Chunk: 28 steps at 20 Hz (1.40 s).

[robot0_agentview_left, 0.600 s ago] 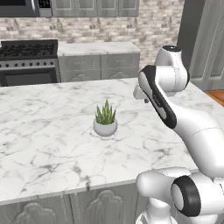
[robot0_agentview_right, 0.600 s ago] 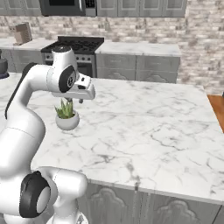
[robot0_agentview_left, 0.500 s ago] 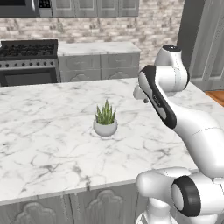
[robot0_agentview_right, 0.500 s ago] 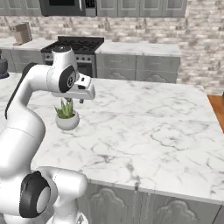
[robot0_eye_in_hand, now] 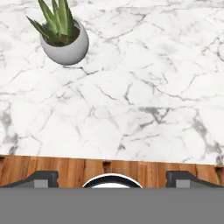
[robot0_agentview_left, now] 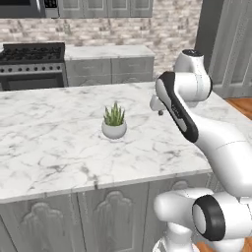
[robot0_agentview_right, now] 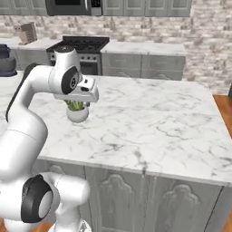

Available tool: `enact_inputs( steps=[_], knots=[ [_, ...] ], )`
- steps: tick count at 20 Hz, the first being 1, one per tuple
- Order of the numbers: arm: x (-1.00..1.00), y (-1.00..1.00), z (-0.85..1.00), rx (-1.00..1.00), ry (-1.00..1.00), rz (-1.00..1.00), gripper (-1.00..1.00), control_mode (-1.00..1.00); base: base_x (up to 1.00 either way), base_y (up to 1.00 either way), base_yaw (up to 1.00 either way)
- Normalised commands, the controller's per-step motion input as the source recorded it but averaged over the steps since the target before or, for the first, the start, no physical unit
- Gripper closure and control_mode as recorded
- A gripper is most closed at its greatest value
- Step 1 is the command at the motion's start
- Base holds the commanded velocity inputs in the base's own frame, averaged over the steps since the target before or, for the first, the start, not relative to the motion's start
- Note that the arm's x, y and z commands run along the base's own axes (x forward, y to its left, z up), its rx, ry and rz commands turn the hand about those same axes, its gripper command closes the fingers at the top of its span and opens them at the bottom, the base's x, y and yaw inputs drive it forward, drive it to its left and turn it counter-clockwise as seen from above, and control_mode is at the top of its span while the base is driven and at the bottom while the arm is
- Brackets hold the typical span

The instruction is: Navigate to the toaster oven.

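Presently my gripper [robot0_eye_in_hand: 113,178] hangs above the edge of the marble island counter [robot0_agentview_left: 59,147]. Its two dark fingertips [robot0_eye_in_hand: 43,177] are set wide apart at the bottom of the hand view, so the jaws stand spread with nothing between them. Below the fingertips a strip of wooden floor [robot0_eye_in_hand: 65,168] runs along the counter's edge. A potted plant [robot0_agentview_left: 114,123], green spiky leaves in a round white pot, stands upright on the island to the left of my hand in the left base view. In the right base view it sits just behind and below my wrist, partly covered by it. In the hand view the pot lies at the upper left, apart from the fingers. Beyond the island a second marble counter [robot0_agentview_left: 108,51] on grey cabinets runs along a brick wall [robot0_agentview_left: 162,29]. A black stove range [robot0_agentview_left: 32,64] with burners is set into it at the left end, with a microwave [robot0_agentview_right: 74,7] mounted above. Further left in the right base view, a small brownish box-shaped item [robot0_agentview_right: 26,32] stands on the back counter, too small to identify. A dark rounded item [robot0_agentview_right: 5,61] sits at the picture's edge, cut off. As for the toaster oven, I cannot tell where it stands from these views.
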Motion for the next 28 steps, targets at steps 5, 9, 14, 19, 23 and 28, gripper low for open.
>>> enact_inputs(
  steps=[5, 9, 14, 19, 23, 28],
  knots=[
    [0.0, 0.0, 0.0, 0.0, 0.0, 0.0, -1.0, 1.0, -0.01, -0.01, -0.65],
    [0.0, 0.0, 0.0, 0.0, 0.0, 0.0, -1.0, 1.0, 0.0, -0.02, -0.84],
    [0.0, 0.0, 0.0, 0.0, 0.0, 0.0, -1.0, 1.0, 0.0, -0.06, -0.82],
    [0.0, 0.0, 0.0, 0.0, 0.0, 0.0, -1.0, 1.0, 0.0, -0.09, -0.81],
    [0.0, 0.0, 0.0, 0.0, 0.0, 0.0, -1.0, 1.0, 0.0, -0.19, -0.75],
    [0.0, 0.0, 0.0, 0.0, 0.0, 0.0, -1.0, 1.0, -0.05, -0.23, -0.7]
  ],
)
